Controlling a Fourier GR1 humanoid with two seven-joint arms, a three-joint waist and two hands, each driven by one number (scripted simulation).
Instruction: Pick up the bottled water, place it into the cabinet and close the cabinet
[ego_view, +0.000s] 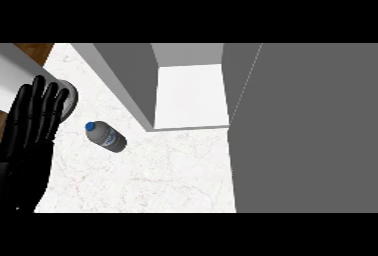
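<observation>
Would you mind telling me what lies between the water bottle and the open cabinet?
Nothing: the head view shows only bare marble counter between the water bottle and the open cabinet.

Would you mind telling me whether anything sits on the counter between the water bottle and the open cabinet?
Nothing visible does. The clear blue-capped water bottle stands on bare white marble counter, and the stretch to the grey cabinet's open white interior is bare. The grey door is swung aside to the right.
</observation>
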